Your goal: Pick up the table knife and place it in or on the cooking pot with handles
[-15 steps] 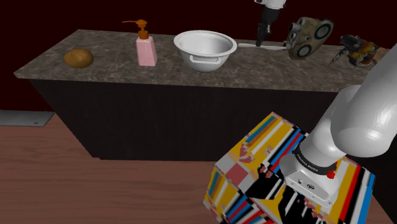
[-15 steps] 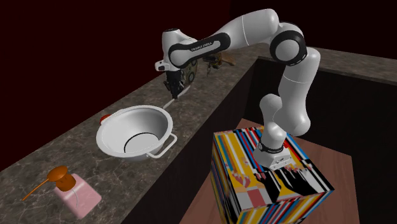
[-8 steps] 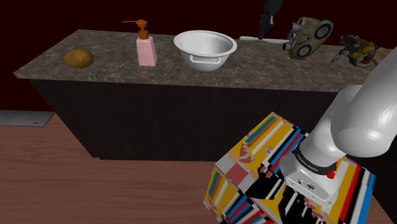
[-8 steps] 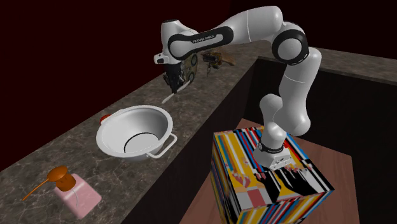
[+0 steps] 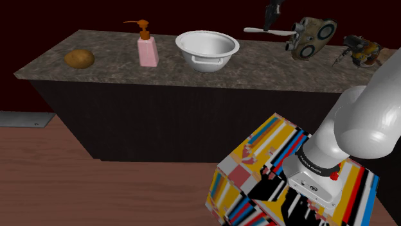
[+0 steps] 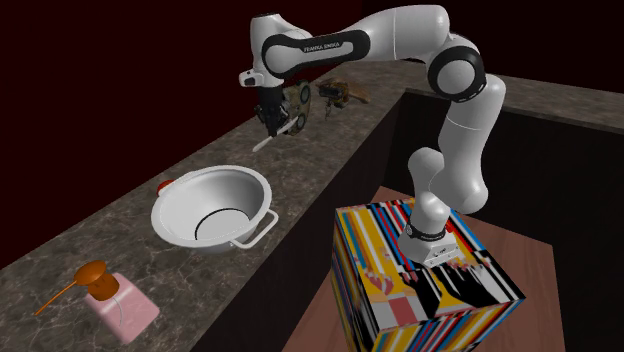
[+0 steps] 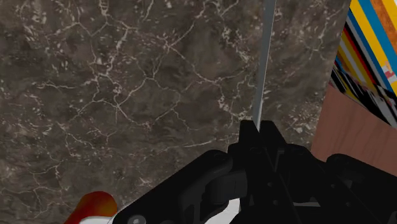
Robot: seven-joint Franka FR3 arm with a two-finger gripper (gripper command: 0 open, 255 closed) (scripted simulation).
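Knife held in the air above the dark marbled surface [image 5: 257, 70]

The white arm [image 6: 400, 35] reaches over the surface's far end, past the pale two-handled pot [image 5: 207, 61]. Its black end effector [image 5: 272, 11] pinches the table knife [image 5: 265, 30] near mid-length. The knife's long axis is nearly level along the surface, with one end pointing toward the pot.

White pot [image 5: 206, 58], pink btl [image 5: 148, 52], multicolour-striped stand [image 5: 257, 168].
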